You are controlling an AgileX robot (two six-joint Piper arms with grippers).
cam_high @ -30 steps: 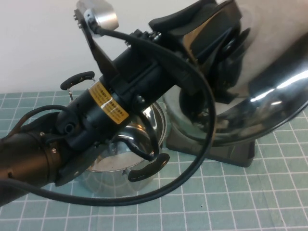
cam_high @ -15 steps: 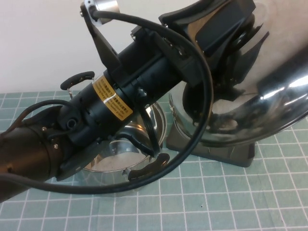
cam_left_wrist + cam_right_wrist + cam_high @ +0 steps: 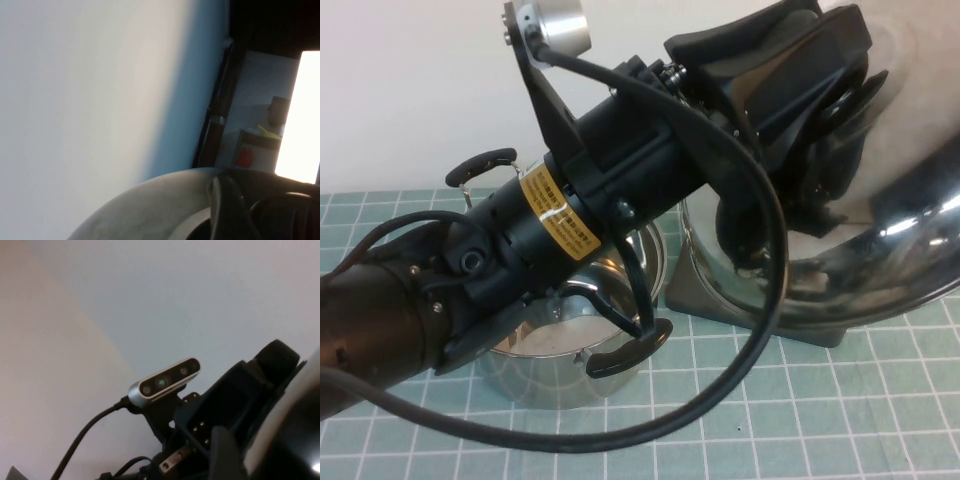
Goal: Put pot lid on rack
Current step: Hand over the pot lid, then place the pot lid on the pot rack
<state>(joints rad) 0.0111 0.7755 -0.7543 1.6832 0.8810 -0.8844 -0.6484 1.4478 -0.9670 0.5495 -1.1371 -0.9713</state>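
Observation:
My left gripper (image 3: 812, 92) is raised high and shut on the black knob (image 3: 842, 112) of the shiny steel pot lid (image 3: 895, 235). The lid hangs tilted, nearly on edge, above the dark rack (image 3: 790, 322), which is mostly hidden behind it. The lid's dome fills the lower part of the left wrist view (image 3: 165, 200), and its rim shows in the right wrist view (image 3: 295, 425), beside the left gripper (image 3: 235, 400). My right gripper is out of the high view; only a dark part of it (image 3: 225, 455) shows in its wrist view.
The open steel pot (image 3: 560, 370) with black handles (image 3: 480, 165) stands on the green grid mat (image 3: 800, 420), left of the rack and under my left arm. A white wall lies behind.
My left arm has carried the lid a little to the right and slightly up. The lid now covers more of the rack.

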